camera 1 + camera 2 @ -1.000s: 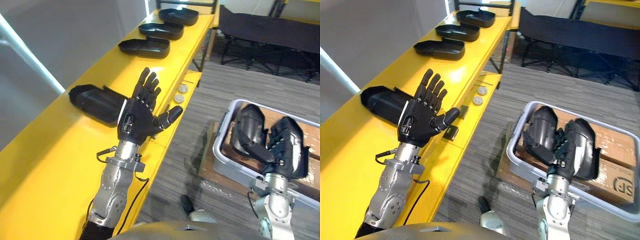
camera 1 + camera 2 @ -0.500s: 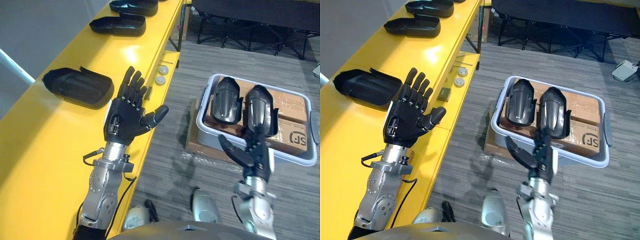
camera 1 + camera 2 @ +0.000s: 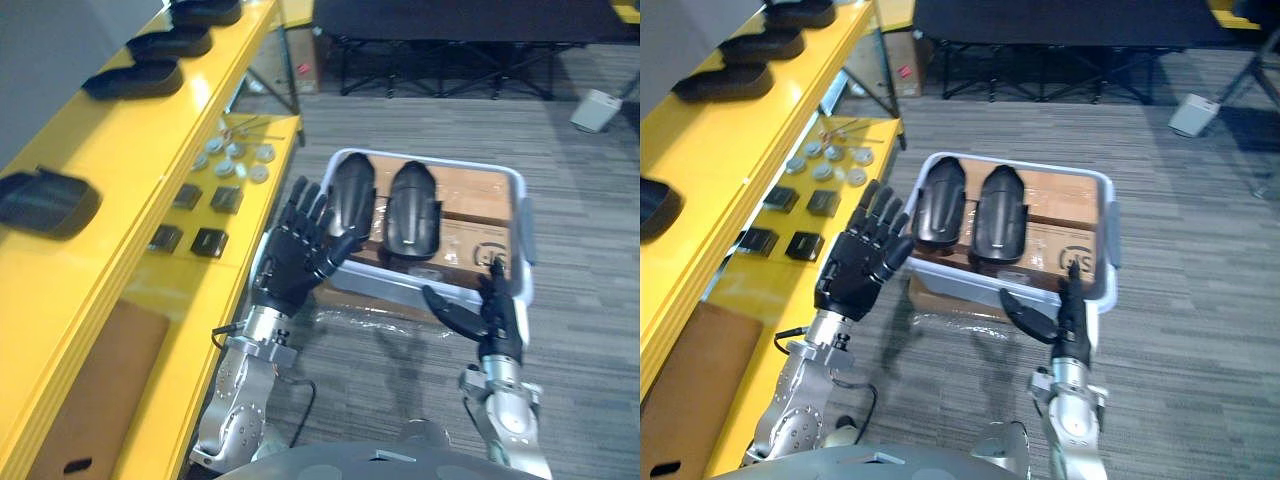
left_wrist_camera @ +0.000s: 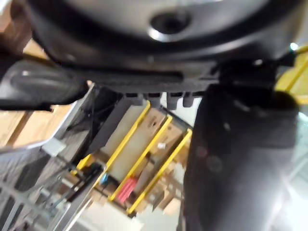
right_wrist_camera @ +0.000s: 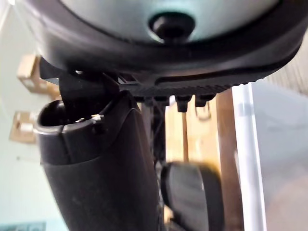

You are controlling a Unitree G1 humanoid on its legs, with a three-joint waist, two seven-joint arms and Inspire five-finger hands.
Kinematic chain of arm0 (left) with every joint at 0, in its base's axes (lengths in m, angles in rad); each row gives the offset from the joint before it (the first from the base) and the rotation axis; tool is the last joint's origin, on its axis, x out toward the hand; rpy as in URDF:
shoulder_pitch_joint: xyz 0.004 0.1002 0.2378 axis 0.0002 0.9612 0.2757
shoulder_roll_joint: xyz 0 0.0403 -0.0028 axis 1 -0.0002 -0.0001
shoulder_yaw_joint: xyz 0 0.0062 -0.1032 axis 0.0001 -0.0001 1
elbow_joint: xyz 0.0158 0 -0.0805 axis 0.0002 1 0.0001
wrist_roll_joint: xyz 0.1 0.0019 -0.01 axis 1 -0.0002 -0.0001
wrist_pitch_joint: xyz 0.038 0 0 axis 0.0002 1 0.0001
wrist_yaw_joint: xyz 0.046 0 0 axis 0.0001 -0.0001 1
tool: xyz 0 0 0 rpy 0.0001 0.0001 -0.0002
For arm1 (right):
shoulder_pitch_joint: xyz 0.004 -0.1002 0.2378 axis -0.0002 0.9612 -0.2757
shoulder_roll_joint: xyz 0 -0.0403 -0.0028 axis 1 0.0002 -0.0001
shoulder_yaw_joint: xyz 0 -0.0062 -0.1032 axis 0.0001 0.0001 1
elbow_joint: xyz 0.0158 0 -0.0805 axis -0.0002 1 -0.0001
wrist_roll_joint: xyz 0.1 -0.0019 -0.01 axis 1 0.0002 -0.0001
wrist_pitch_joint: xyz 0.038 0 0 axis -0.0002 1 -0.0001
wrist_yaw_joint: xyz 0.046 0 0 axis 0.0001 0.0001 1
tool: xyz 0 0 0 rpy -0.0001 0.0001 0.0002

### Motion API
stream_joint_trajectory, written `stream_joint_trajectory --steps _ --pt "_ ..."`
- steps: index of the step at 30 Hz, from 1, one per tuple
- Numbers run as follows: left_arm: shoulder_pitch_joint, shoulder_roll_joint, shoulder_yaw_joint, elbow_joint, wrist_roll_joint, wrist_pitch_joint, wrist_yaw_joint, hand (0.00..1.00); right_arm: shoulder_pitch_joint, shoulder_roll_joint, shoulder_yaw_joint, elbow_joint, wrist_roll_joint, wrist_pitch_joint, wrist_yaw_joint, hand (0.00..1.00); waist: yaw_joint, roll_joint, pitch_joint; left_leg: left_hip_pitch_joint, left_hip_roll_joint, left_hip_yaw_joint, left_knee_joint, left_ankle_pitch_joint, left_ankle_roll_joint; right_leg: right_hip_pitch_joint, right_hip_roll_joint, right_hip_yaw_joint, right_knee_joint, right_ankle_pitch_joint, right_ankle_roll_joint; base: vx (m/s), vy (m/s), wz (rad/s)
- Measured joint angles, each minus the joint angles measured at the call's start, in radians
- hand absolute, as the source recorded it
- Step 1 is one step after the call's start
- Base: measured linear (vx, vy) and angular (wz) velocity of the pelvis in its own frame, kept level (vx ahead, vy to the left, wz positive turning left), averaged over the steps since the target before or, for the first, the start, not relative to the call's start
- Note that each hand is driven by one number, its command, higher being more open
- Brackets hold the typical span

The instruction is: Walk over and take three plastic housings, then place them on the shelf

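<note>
Two black plastic housings (image 3: 352, 195) (image 3: 413, 210) lie side by side on cardboard boxes inside a grey bin (image 3: 520, 230) on the floor. My left hand (image 3: 300, 260) is open with its fingers spread, raised at the bin's left front corner and touching nothing. My right hand (image 3: 490, 315) is open too, fingers straight, just before the bin's front rim. Several more black housings rest on the yellow shelf (image 3: 110, 140) at the left, the nearest one (image 3: 45, 200) by the view's edge. The right wrist view shows one housing (image 5: 192, 197) past the thumb.
Small round discs (image 3: 232, 158) and black square parts (image 3: 190, 215) lie on the shelf's lower ledge. A brown cardboard sheet (image 3: 95, 390) sits on the ledge closer to me. A black folding cot (image 3: 450, 30) stands behind the bin, and a white box (image 3: 598, 108) lies far right.
The view has swung from the shelf towards the bin. My left hand has left the shelf top and now hangs by the bin's left corner. Both hands stay open.
</note>
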State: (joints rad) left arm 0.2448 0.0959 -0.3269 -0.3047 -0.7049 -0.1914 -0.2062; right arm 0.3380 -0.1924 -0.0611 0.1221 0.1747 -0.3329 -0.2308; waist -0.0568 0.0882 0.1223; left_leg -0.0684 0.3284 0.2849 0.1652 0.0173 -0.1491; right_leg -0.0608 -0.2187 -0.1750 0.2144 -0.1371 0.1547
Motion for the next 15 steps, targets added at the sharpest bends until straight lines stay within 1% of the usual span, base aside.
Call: stream_joint_trajectory --steps 1,2,3,5,6,7,8,9,11,13,15 --pt "0.0 0.001 0.002 -0.009 0.0 0.0 -0.001 1.0 0.003 -0.001 -0.001 -0.004 0.0 0.0 0.0 1.0 0.001 -0.002 0.0 0.001 -0.018 -0.015 0.004 -0.027 0.004 -0.012 0.006 0.019 -0.003 0.004 -0.006 -0.01 -0.051 -0.7" --pt "0.0 0.001 0.003 -0.017 0.0 0.0 -0.004 1.0 0.008 -0.001 -0.001 -0.007 0.0 0.0 0.001 1.0 0.003 -0.003 -0.001 0.002 -0.045 -0.041 0.007 -0.081 0.019 -0.029 0.015 0.044 -0.008 0.012 -0.013 -0.03 -0.007 -0.61" --pt "0.001 0.002 0.004 -0.017 0.0 0.0 -0.005 1.0 0.012 0.002 0.001 -0.007 0.0 0.001 0.001 1.0 0.005 -0.003 -0.001 0.004 -0.068 -0.063 0.005 -0.122 0.027 -0.044 0.017 0.06 -0.008 0.021 -0.013 -0.05 0.043 -0.55" --pt "0.012 0.002 0.012 -0.017 -0.001 0.001 -0.011 1.0 0.012 0.007 0.005 -0.007 0.01 0.005 -0.005 1.0 0.015 -0.012 -0.009 0.006 -0.096 -0.072 -0.01 -0.128 0.031 -0.074 0.008 0.086 -0.003 0.035 -0.005 -0.07 0.083 -0.41" --pt "0.029 0.003 0.02 -0.017 -0.002 0.005 -0.028 1.0 0.012 0.025 0.003 -0.007 0.007 0.009 -0.026 1.0 0.024 -0.016 -0.013 0.007 -0.121 -0.059 -0.022 -0.125 0.025 -0.094 -0.011 0.093 -0.003 0.062 0.003 -0.08 0.101 -0.37" --pt "0.036 0.004 0.026 -0.017 -0.001 0.009 -0.034 1.0 0.012 0.035 0.004 -0.008 0.002 0.015 -0.034 1.0 0.028 -0.019 -0.014 0.008 -0.13 -0.055 -0.026 -0.125 0.024 -0.098 -0.019 0.093 -0.009 0.074 0.002 -0.1 0.156 -0.28" --pt "0.042 0.013 0.035 -0.016 -0.001 0.021 -0.038 1.0 0.012 0.054 0.007 -0.007 -0.008 0.025 -0.047 1.0 0.03 -0.027 -0.015 0.007 -0.145 -0.05 -0.03 -0.12 0.016 -0.096 -0.031 0.092 -0.032 0.101 0.007 -0.09 0.147 -0.2" --pt "0.042 0.024 0.045 -0.014 -0.001 0.023 -0.048 1.0 0.007 0.07 0.014 -0.007 -0.008 0.034 -0.055 1.0 0.035 -0.04 -0.014 -0.001 -0.155 -0.046 -0.032 -0.118 0.016 -0.096 -0.039 0.091 -0.063 0.133 0.008 -0.1 0.14 -0.15" --pt "0.038 0.044 0.062 -0.014 0.0 0.024 -0.062 1.0 -0.006 0.093 0.014 -0.007 -0.01 0.036 -0.075 1.0 0.036 -0.063 -0.013 -0.02 -0.166 -0.045 -0.03 -0.116 0.019 -0.096 -0.048 0.074 -0.109 0.169 0.01 -0.1 0.09 -0.09" --pt "0.024 0.057 0.086 -0.011 0.006 0.022 -0.059 1.0 -0.053 0.101 0.005 -0.005 -0.011 0.037 -0.13 1.0 0.036 -0.098 0.007 -0.065 -0.174 -0.049 -0.021 -0.107 0.024 -0.105 -0.052 0.047 -0.169 0.218 0.008 -0.12 0.042 0.0" --pt "0.001 0.061 0.096 -0.002 0.009 0.02 -0.054 1.0 -0.113 0.101 -0.016 0.009 -0.013 0.036 -0.183 1.0 0.037 -0.112 0.026 -0.106 -0.174 -0.056 -0.002 -0.101 0.023 -0.127 -0.052 0.037 -0.187 0.239 0.005 -0.08 -0.001 0.07"
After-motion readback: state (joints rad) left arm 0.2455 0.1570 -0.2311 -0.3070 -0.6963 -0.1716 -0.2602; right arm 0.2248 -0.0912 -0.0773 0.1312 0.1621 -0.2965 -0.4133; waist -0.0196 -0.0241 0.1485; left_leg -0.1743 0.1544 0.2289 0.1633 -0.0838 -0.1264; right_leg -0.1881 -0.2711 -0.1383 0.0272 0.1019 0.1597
